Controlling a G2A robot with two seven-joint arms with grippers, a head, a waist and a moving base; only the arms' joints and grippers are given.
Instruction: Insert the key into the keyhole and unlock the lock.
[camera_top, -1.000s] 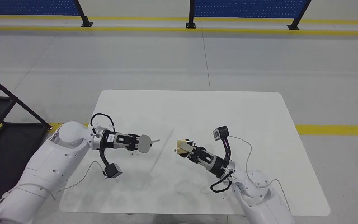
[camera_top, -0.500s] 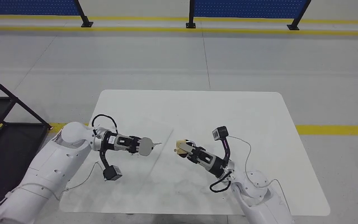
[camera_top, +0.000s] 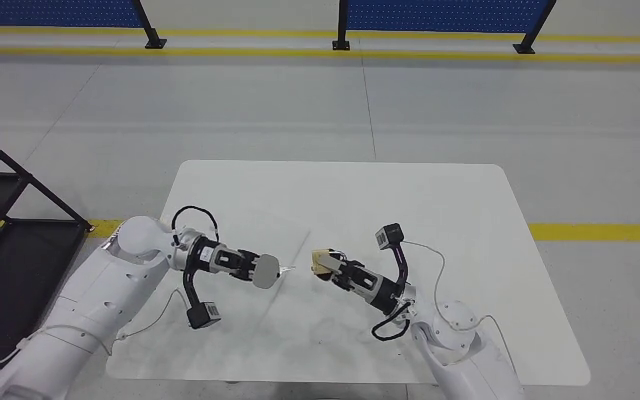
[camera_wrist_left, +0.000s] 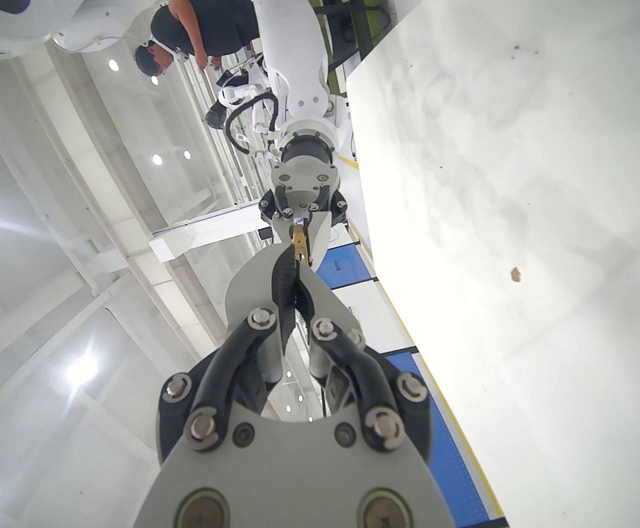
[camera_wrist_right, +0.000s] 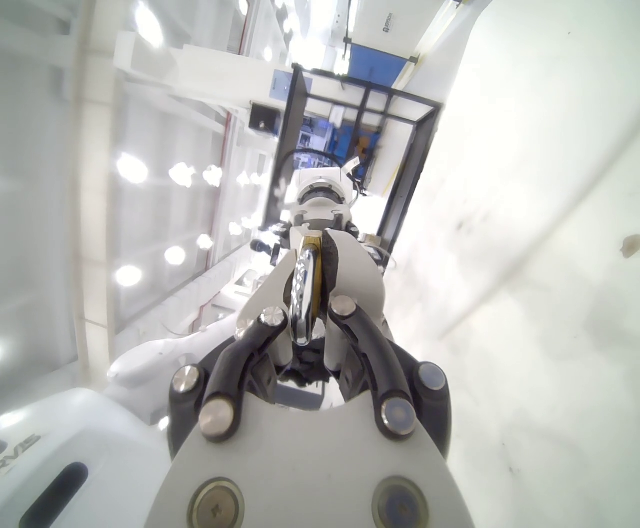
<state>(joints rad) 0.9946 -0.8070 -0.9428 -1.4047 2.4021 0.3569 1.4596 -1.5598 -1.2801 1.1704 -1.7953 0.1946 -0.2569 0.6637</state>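
My left gripper (camera_top: 272, 270) hovers over the white table (camera_top: 450, 210), left of centre, shut on a small key (camera_top: 287, 268) whose blade points right. In the left wrist view the brass padlock shows past the shut fingers (camera_wrist_left: 285, 280). My right gripper (camera_top: 333, 268) is shut on a brass padlock (camera_top: 323, 262) that faces the key across a short gap. The right wrist view shows the padlock's silver shackle (camera_wrist_right: 303, 290) clamped between the fingers, with the brass body at the tips. The keyhole itself is hidden.
A black metal frame (camera_top: 20, 220) stands off the table's left edge. Blue barriers (camera_top: 450, 12) line the far floor. A small brown crumb (camera_wrist_left: 515, 273) lies on the table. The tabletop has free room at the back and right.
The left gripper with the key has moved right and slightly toward the front, narrowing the gap to the padlock. The right gripper and padlock have barely shifted.
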